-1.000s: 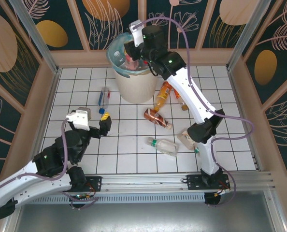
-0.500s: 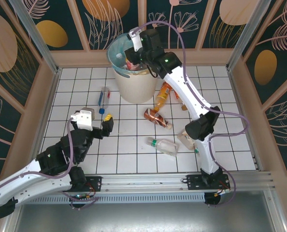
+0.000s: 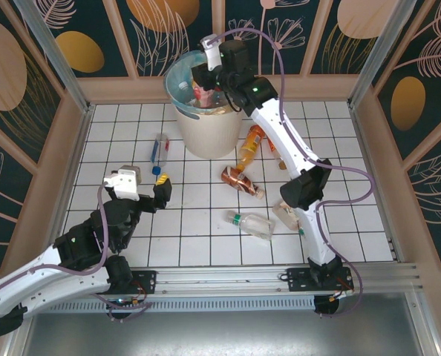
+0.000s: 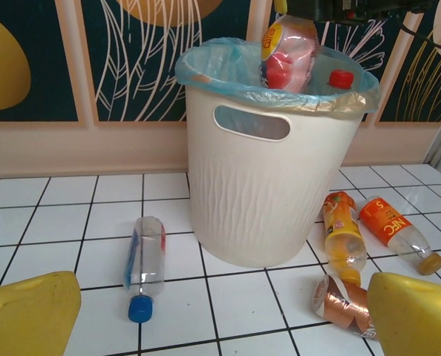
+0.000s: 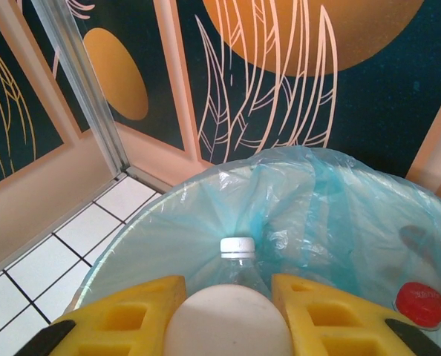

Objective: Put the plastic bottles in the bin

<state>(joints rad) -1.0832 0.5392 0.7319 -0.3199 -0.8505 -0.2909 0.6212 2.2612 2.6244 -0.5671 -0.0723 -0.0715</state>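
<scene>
Although the right gripper (image 5: pixel 228 315) had barely shifted above the bin (image 3: pixel 206 133) at upper centre, its jaws still pinched one plastic bottle (image 5: pixel 237 273), unreleased, while the left gripper (image 3: pixel 162 191) kept its jaws spread at lower left.

We are looking at a robot test cell in a lab, not a lived-in room. A small white-tiled floor (image 3: pixel 206 237) is boxed in by wood-trimmed wall panels (image 3: pixel 295 30) printed with gold leaves. Aluminium posts (image 3: pixel 48 50) stand at the upper corners. An aluminium rail (image 3: pixel 220 276) along the bottom edge carries two white robot arms (image 3: pixel 287 141).
</scene>
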